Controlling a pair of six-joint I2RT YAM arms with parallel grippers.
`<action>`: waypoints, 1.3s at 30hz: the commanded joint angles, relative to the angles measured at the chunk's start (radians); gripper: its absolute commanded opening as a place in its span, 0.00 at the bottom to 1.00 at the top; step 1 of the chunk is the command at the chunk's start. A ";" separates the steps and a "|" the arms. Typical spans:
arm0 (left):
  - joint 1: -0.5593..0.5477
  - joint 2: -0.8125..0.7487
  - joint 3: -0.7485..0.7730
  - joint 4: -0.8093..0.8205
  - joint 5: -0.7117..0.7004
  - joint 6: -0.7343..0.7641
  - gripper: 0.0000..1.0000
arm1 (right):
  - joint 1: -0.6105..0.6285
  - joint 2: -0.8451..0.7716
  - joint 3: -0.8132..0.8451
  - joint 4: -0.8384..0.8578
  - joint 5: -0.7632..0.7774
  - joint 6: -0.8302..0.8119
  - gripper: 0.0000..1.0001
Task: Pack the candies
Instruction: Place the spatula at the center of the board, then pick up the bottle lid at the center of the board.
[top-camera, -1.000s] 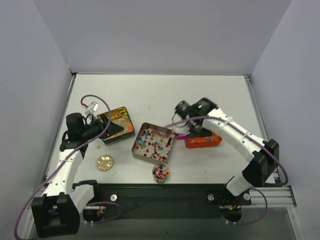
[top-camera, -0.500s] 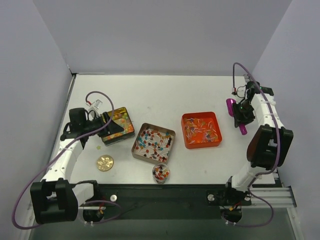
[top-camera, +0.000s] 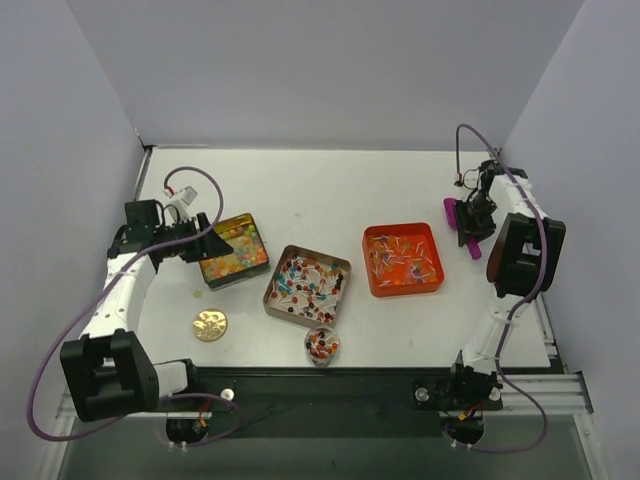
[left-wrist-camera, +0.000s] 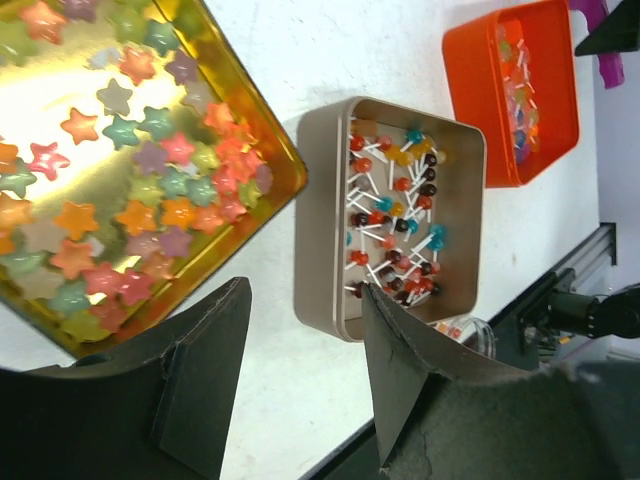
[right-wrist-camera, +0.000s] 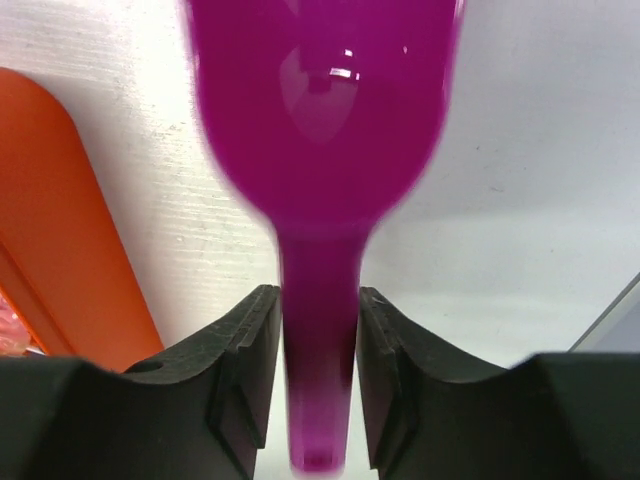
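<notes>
Landmark: the tan tray (left-wrist-camera: 322, 240) near the middle of the tabletop (top-camera: 330, 190).
Candies: candies (top-camera: 305, 285) on white sticks lie in the tan tray. Star-shaped ones fill the gold tin (top-camera: 262, 243) just left of it. Small wrapped ones lie in the orange tray (top-camera: 405, 292) near it on the right. More are in the little round jar (top-camera: 321, 346) just in front of it.
Left hand: the left hand (left-wrist-camera: 303, 300) is above the gold tin's near-left edge, left of the tan tray. Its fingers stand wide apart and hold nothing.
Right hand: the right hand (right-wrist-camera: 318, 310) is far right of the tan tray, beyond the orange tray. It is closed narrow on the handle of the purple scoop (right-wrist-camera: 320, 130).
Lid: a round gold lid (top-camera: 210, 324) lies flat, front-left of the tan tray.
</notes>
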 joint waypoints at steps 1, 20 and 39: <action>0.031 0.045 0.075 -0.113 0.004 0.133 0.59 | 0.001 -0.045 -0.018 -0.038 -0.001 -0.018 0.41; 0.301 0.151 0.325 -0.843 -0.073 1.078 0.97 | 0.558 -0.596 -0.195 -0.039 -0.443 -0.139 1.00; 0.157 -0.157 -0.128 -0.778 -0.128 1.655 0.97 | 0.622 -0.612 -0.198 0.046 -0.357 -0.026 1.00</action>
